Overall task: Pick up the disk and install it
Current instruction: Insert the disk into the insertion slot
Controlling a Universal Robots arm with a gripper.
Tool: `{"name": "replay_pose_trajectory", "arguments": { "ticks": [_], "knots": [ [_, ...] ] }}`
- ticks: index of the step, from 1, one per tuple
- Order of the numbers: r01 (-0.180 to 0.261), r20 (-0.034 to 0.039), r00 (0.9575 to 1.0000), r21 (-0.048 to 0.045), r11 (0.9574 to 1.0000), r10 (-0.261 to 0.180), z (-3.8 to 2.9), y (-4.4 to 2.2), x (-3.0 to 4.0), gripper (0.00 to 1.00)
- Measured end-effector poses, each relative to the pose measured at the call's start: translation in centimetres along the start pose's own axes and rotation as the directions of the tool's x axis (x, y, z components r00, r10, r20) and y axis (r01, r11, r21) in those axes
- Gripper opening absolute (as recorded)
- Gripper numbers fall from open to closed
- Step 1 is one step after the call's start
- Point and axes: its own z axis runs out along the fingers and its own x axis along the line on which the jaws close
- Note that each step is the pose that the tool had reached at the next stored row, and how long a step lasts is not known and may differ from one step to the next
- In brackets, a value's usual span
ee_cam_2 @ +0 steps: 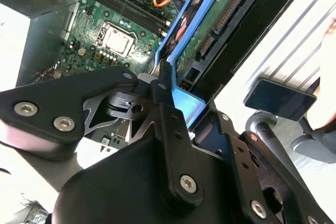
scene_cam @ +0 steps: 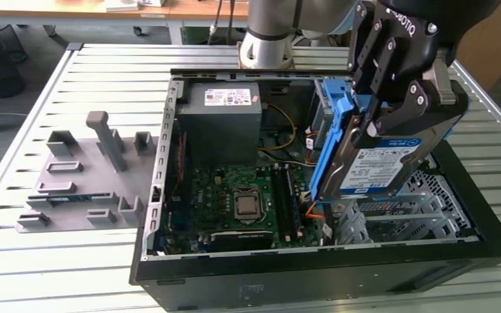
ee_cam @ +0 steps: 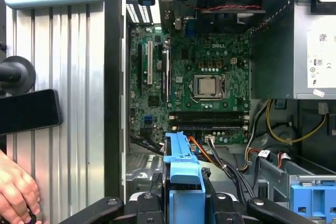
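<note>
The gripper (scene_cam: 379, 127) is pinching the disk (scene_cam: 381, 171) by its blue carrier, holding it on edge above the computer case (scene_cam: 276, 277). Installing seems in hand, calling for alignment with the case's drive cage (scene_cam: 429, 205).

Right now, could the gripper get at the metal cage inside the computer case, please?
Probably yes. The gripper, shut on the disk, seems to hang just above the cage, and the case is open with nothing covering it. Orange cables lie close beside the cage, though.
</note>
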Motion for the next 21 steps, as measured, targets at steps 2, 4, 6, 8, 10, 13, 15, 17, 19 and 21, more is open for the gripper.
{"name": "replay_pose_trajectory", "arguments": {
  "ticks": [2, 4, 6, 8, 10, 13, 15, 17, 19, 21],
  "knots": [
    [0.000, -0.0002, 1.0000, 0.0000, 1.0000, 0.000, 0.09, -0.39, 0.04, 0.36],
    [-0.001, -0.0006, 1.0000, 0.0000, 1.0000, 0.001, 0.16, -0.90, 0.06, 0.36],
    [-0.001, -0.0005, 1.0000, 0.0000, 1.0000, 0.001, 0.23, -1.40, 0.07, 0.36],
    [-0.001, -0.0005, 1.0000, 0.0000, 1.0000, 0.001, 0.25, -1.70, 0.06, 0.36],
    [-0.001, -0.0005, 1.0000, 0.0000, 1.0000, 0.001, 0.26, -1.71, 0.06, 0.36],
    [-0.001, -0.0004, 1.0000, 0.0000, 1.0000, 0.001, 0.27, -1.72, 0.08, 0.36],
    [-0.002, -0.0008, 1.0000, 0.0000, 1.0000, 0.002, 0.28, -1.76, 0.27, 0.36],
    [-0.003, -0.0014, 1.0000, 0.0000, 1.0000, 0.003, 0.28, -1.81, 0.49, 0.36],
    [-0.004, -0.0020, 1.0000, 0.0000, 1.0000, 0.004, 0.30, -2.05, 0.56, 0.36],
    [-0.004, -0.0023, 1.0000, 0.0000, 1.0000, 0.004, 0.33, -2.48, 0.56, 0.36]
  ]
}}
